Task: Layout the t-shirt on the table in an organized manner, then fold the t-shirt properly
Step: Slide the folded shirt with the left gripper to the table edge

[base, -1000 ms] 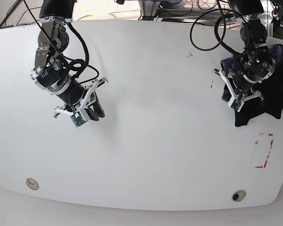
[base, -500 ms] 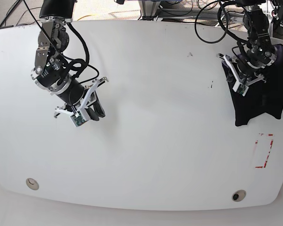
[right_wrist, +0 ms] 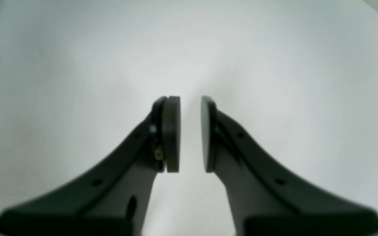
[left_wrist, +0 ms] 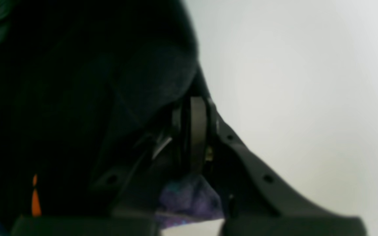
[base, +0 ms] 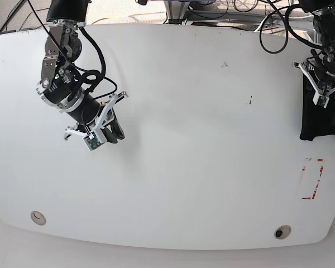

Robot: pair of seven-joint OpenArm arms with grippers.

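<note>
Left claw [left_wrist: 194,131] pinching soft black cloth t-shirt [base: 321,114] at glossy white table's [base: 201,139] far right edge; right claw [right_wrist: 190,134] slightly spread, nothing between pads, hovering over table.

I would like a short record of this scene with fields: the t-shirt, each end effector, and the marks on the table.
t-shirt: black, bunched at the table's far right edge
left end effector: shut on the t-shirt
right end effector: slightly open, holding nothing, over bare table
red dashed rectangle: near the t-shirt, uncovered
</note>
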